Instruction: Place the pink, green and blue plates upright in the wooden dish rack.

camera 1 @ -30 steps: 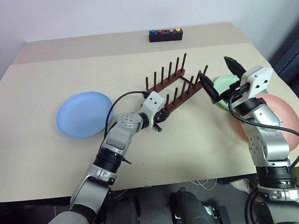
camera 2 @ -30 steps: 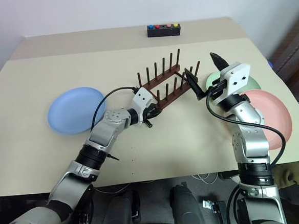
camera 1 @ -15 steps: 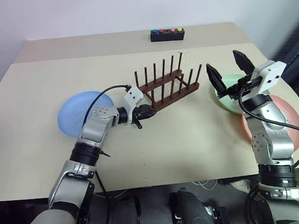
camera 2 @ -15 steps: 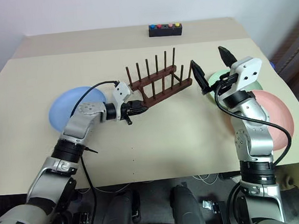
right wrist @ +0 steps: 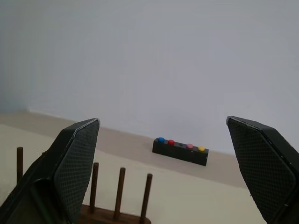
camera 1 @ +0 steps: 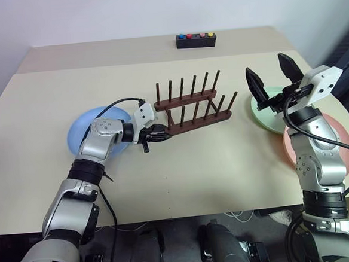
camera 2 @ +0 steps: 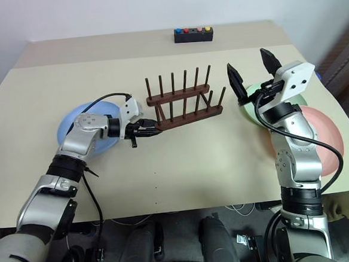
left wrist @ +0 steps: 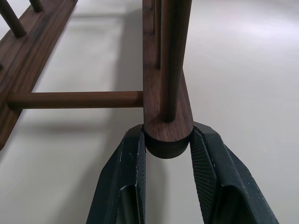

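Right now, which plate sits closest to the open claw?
The green plate, just beneath the open right claw; the pink plate lies behind that arm, the blue plate across the table.

Head pair high over table (camera 1: 183,166) — left wrist view close on rack (left wrist: 163,126), right one facing the wall

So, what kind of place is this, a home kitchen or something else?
Probably a lab or test room, not a kitchen. A bare beige table stands against a plain wall, holding only the wooden dish rack, three plastic plates, and a small black box with coloured buttons, which looks like test equipment.
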Action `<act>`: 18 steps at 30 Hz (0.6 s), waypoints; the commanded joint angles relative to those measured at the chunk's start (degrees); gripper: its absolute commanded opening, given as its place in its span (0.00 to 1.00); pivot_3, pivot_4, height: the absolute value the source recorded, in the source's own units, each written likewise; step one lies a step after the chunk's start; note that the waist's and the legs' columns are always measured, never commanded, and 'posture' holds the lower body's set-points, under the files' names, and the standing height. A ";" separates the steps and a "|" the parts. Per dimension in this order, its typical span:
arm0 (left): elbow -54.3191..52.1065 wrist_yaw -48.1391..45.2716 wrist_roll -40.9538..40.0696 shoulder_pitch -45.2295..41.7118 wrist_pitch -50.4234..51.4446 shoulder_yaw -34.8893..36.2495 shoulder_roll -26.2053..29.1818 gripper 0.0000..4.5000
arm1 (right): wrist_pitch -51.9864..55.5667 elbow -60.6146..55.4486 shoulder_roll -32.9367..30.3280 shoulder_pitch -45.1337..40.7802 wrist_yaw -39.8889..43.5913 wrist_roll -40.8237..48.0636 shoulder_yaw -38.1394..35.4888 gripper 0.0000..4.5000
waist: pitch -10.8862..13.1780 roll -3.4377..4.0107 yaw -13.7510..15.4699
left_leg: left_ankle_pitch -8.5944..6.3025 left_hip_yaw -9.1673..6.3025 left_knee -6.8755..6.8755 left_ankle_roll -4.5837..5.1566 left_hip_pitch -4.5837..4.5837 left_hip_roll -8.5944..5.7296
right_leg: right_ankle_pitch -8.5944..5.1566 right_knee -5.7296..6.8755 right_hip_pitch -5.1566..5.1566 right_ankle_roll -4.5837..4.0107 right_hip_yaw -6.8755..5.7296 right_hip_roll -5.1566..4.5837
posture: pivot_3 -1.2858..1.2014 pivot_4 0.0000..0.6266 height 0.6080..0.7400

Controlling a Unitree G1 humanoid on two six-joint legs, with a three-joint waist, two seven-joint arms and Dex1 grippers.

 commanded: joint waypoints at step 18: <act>9.48 -7.46 0.39 -3.97 -15.83 1.43 -2.62 0.18 | 10.31 -9.59 -19.22 15.63 25.53 11.94 -7.45 1.00 | 0.01 -0.02 0.07 | -0.06 0.00 0.07 0.10 0.00 -0.01 | 0.00 -0.03 0.03 0.00 0.00 0.00 | 0.52 0.24 1.00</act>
